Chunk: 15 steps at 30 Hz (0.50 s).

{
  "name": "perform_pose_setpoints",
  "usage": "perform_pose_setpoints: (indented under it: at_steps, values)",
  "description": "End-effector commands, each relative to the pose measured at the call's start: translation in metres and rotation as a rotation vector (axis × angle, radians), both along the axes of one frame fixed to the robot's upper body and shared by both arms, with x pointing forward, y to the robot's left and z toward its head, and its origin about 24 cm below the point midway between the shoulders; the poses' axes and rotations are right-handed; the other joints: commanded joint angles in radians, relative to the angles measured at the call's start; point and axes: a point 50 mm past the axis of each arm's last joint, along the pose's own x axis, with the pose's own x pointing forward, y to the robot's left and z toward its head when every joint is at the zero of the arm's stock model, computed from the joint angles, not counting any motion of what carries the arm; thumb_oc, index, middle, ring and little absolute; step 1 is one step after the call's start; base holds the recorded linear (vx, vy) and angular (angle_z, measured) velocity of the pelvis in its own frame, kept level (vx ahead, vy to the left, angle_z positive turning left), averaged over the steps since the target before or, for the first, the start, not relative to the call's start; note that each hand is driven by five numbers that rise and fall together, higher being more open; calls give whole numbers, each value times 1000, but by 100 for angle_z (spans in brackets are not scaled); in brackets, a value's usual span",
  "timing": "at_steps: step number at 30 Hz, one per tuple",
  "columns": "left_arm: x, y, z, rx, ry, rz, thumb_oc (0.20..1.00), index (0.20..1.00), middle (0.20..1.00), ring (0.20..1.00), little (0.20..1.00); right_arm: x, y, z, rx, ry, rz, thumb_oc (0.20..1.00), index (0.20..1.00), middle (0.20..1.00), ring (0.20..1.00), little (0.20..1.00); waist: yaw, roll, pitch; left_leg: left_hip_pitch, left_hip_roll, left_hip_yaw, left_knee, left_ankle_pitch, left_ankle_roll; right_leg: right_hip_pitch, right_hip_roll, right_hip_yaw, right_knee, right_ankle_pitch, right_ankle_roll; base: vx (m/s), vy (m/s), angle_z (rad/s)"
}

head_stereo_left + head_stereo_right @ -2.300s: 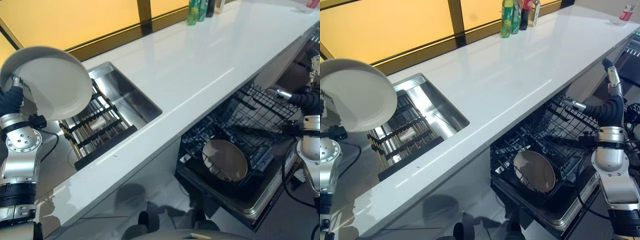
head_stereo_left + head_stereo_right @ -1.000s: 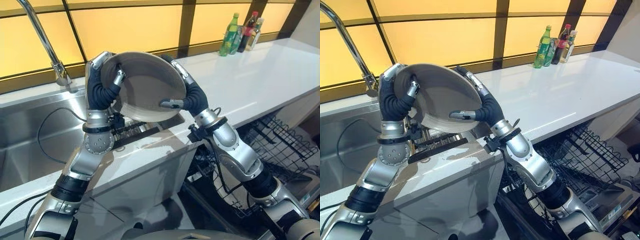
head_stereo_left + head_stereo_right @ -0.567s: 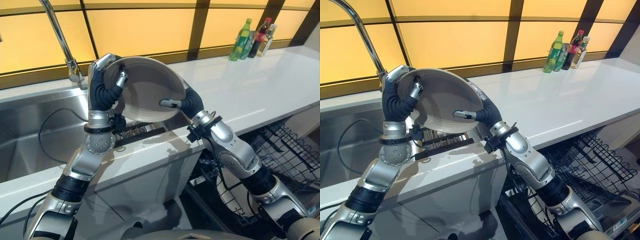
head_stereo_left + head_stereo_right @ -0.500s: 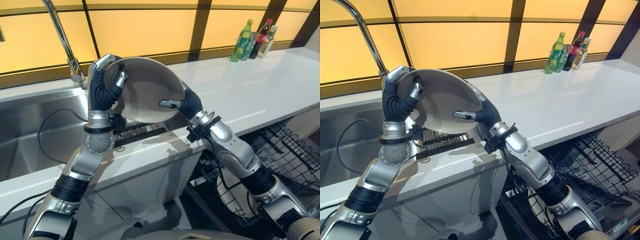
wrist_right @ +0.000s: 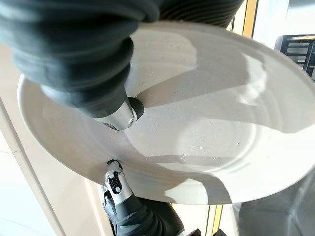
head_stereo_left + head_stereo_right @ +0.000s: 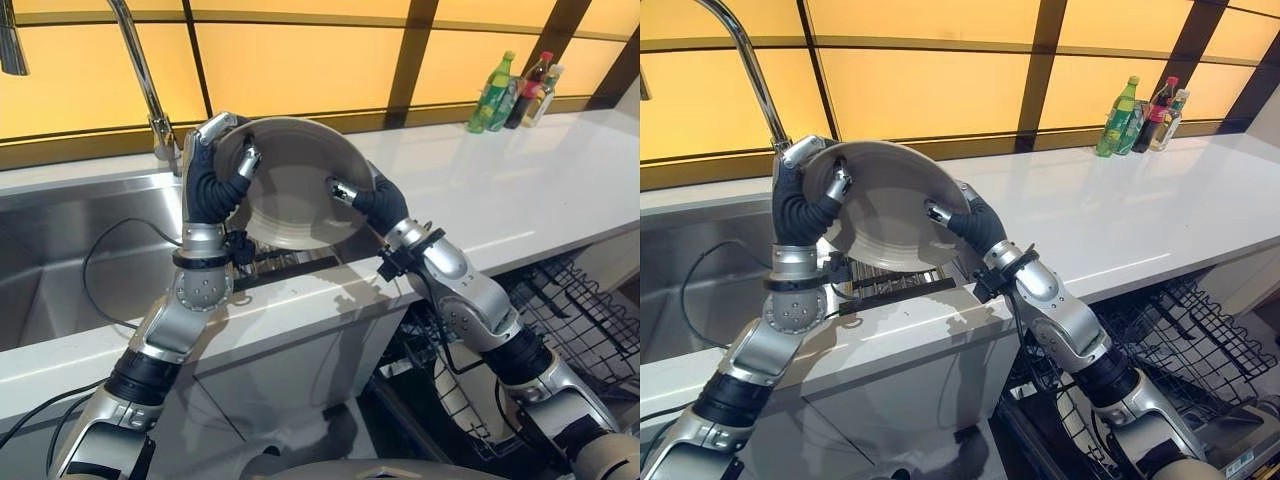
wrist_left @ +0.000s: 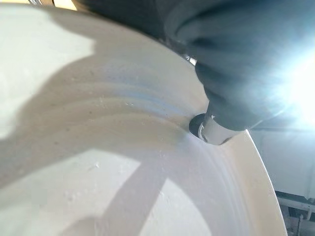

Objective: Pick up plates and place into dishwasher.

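Currently plate (image 6: 295, 185) is up over the table (image 6: 520, 200) edge by the sink (image 6: 60, 260), pinched at opposite rims: left hand (image 6: 222, 170) and right hand (image 6: 362, 198) both curled on it, probably mid-handover toward the dishwasher rack (image 6: 590, 320).

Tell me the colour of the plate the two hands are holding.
Plain white, no pattern; the plate shows best in the right wrist view.

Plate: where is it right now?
In the left eye view the plate is held up on edge between the left hand and the right hand, above the counter's edge beside the sink, just right of the faucet.
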Motion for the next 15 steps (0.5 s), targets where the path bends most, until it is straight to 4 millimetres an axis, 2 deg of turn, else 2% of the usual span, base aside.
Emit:
perform_pose_setpoints:
  at_steps: [1,10,11,12,13,15]
  values:
    - [2,-27,26,-21,-131,-137,200,200,200,200,200,-18,38,27,2,-128,234,200,200,200,200,200,-11,29,-34,13,-37,39,-16,-47,62,-92,25,23,158,-65,-10,-42,-8,0]
    - [10,-23,26,-86,-90,-94,200,200,200,200,200,-14,37,38,11,-193,175,200,200,200,200,200,-8,34,-31,12,-37,33,-6,-47,62,-92,28,12,176,-75,-15,-48,-8,0]
    - [11,-19,26,-110,-90,-71,448,448,448,448,448,-13,35,40,5,-208,156,200,200,200,200,200,-8,34,-30,12,-36,32,-6,-47,61,-91,28,11,176,-75,-15,-42,-13,1]
    - [12,-18,27,-118,-87,-65,824,824,824,824,824,-12,34,41,2,-212,144,200,200,200,200,200,-7,34,-30,13,-36,31,-6,-47,61,-90,28,11,177,-75,-15,-53,-13,1]
    - [15,-12,26,-145,-57,-39,1000,1000,1000,1000,1000,-9,29,42,-20,-250,87,200,200,200,200,200,-7,34,-31,13,-33,32,-6,-46,58,-91,28,9,177,-75,-15,-51,-11,1]
    - [15,7,27,-290,-51,13,1000,1000,1000,1000,1000,-6,19,45,-65,-306,12,200,200,200,200,200,-8,35,-34,14,-30,32,-9,-44,55,-89,28,8,173,-74,-14,-45,-11,1]
